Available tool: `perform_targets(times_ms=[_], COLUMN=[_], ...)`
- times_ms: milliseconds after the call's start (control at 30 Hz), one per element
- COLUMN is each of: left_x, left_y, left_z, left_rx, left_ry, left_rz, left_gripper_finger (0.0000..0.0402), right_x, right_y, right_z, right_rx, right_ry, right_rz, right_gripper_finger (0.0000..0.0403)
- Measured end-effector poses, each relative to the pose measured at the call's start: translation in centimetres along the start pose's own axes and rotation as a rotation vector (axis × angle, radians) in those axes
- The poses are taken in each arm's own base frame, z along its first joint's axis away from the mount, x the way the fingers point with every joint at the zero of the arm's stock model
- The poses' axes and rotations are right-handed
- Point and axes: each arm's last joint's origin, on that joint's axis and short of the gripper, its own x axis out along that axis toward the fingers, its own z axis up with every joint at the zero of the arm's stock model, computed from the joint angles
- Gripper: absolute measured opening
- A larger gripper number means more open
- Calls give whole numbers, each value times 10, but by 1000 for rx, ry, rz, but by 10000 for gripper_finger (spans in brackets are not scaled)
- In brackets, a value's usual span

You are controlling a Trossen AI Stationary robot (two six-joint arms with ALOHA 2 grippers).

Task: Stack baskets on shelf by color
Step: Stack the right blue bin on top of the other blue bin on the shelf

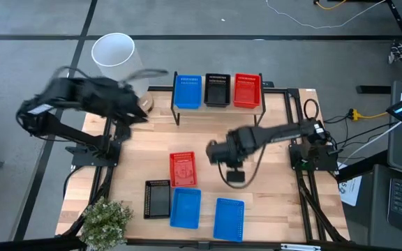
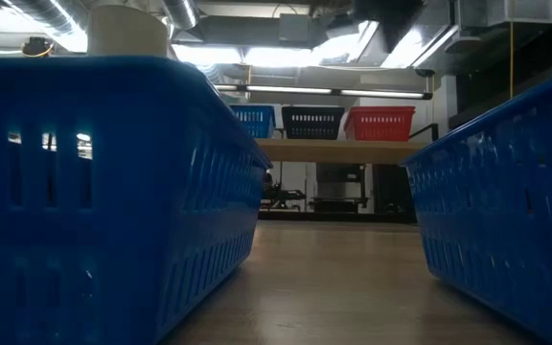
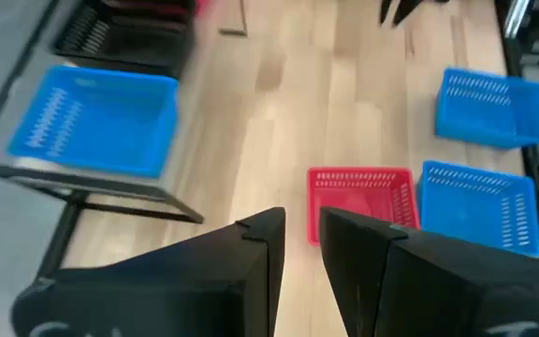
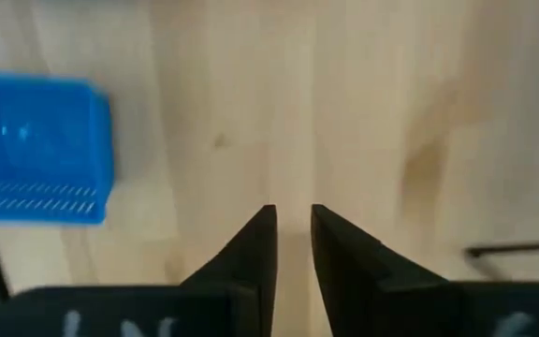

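The shelf (image 1: 218, 110) stands at the table's far middle. A blue basket (image 1: 187, 91), a black basket (image 1: 217, 89) and a red basket (image 1: 247, 90) sit side by side on its plank. On the table lie a red basket (image 1: 182, 168), a black basket (image 1: 157, 199) and two blue baskets (image 1: 185, 208) (image 1: 229, 219). My right gripper (image 1: 222, 153) (image 4: 293, 225) points down over bare wood right of the red basket, open by a narrow gap, with nothing between its fingers. My left gripper (image 1: 142, 113) (image 3: 302, 234) hangs high at the far left, slanting down, also narrowly open, holding nothing.
A white round bin (image 1: 114, 52) stands beyond the table's far left corner, and a small plant (image 1: 107, 219) sits at the near left corner. Bare wood lies between the shelf and the loose baskets. In the low view the two blue baskets (image 2: 103, 192) (image 2: 506, 220) fill both sides.
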Motion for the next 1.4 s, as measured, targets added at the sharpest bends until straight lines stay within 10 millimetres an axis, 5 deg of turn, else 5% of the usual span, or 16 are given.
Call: perform_targets(times_ms=[233, 500, 667, 900, 1100, 1400], left_x=[77, 146, 174, 177, 177, 178], left_y=[-22, -46, -60, -67, -67, -68], left_z=[1, -14, -20, -22, -21, -19], left_rx=[75, 163, 199, 249, 248, 244], left_ry=[38, 171, 243, 250, 246, 216], left_rz=[-45, -78, -78, -75, -75, -78], left_gripper_finger=[63, 63, 63, 63, 63, 63], right_x=[45, 81, 106, 127, 161, 170], right_y=[60, 133, 150, 180, 173, 98], right_z=[-34, -53, -60, -64, -76, -58], right_rx=[111, 47, 115, 84, 107, 78], right_ry=[85, -128, -219, -346, -217, -139], right_rz=[5, 139, 200, 454, 302, -180], right_gripper_finger=[69, 69, 69, 59, 47, 41])
